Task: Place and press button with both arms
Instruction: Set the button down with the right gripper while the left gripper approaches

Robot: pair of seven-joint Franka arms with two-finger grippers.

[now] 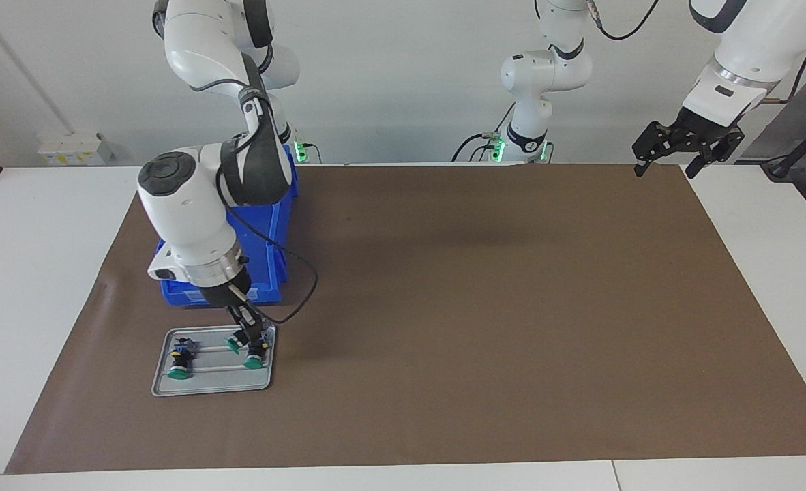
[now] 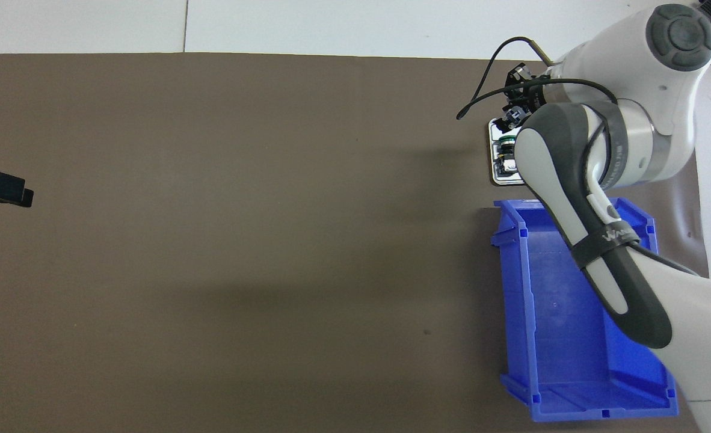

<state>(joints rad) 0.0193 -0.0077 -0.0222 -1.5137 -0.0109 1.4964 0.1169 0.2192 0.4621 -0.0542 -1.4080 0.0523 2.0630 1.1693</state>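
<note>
A grey tray [image 1: 171,389] lies on the brown mat at the right arm's end, just beyond a blue bin as seen from the robots. My right gripper [image 1: 247,339] is raised well above the tray and is shut on a button [image 1: 233,346], whose green cap juts out beside the fingers. A second button [image 1: 254,363] stands in the tray, well below the fingertips. Another button [image 1: 178,372] sits at the tray's other end. In the overhead view the right arm hides most of the tray [image 2: 492,174]. My left gripper [image 1: 669,153] hangs open and empty over the mat's side edge at the left arm's end, waiting.
The blue bin [image 1: 273,232] stands between the right arm's base and the tray; its inside [image 2: 572,337] holds nothing I can see. The brown mat [image 1: 478,307] covers most of the white table. A black cable loops from the right wrist over the mat.
</note>
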